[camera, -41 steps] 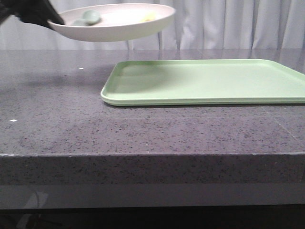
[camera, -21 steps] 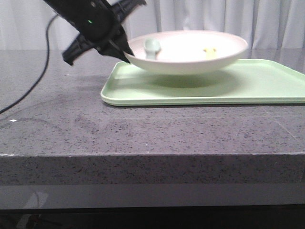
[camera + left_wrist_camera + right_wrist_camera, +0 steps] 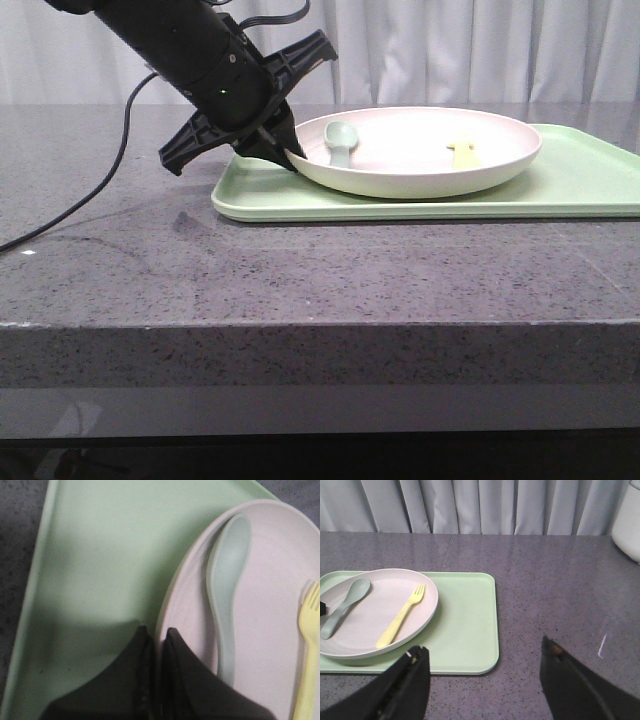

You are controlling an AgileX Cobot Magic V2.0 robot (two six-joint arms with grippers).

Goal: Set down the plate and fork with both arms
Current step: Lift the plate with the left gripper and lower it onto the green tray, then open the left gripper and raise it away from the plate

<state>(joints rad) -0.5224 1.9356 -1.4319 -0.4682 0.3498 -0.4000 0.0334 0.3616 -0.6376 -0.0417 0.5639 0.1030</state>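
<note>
From where I stand, nothing readable shows anywhere: no words, labels, brand marks, numbers or signs on any surface in any of the three views.

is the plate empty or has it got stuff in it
Not empty: the plate holds a grey-green spoon and the yellow fork, lying apart.
</note>
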